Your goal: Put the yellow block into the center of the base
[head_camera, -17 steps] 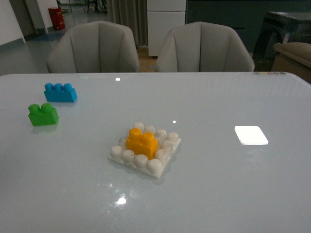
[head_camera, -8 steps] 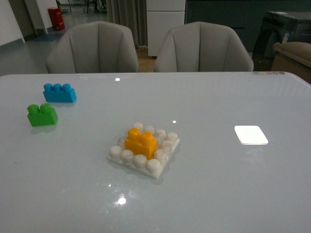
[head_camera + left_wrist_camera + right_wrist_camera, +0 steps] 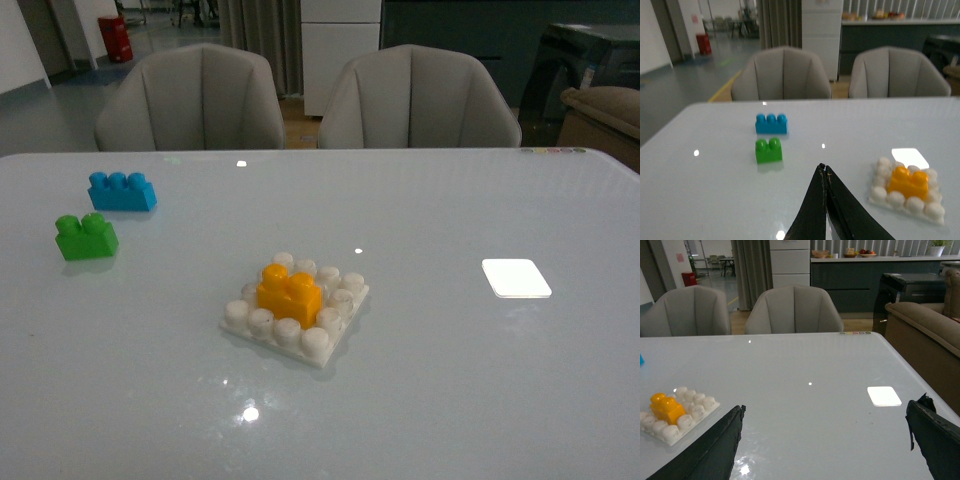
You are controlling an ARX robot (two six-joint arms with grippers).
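Fingers of the left gripper [image 3: 825,172] are pressing together on nothing, while the right gripper [image 3: 825,440] is spreading its fingers wide above the counter [image 3: 450,380]. Centrally, the yellow block [image 3: 290,291] is sitting seated in the base [image 3: 296,308] center.

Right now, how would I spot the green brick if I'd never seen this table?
Start at the table and find the studded white base holding the yellow block near its middle. Look far left of it: the green brick sits nearer the robot than the blue brick. It has two studs; blue has three.
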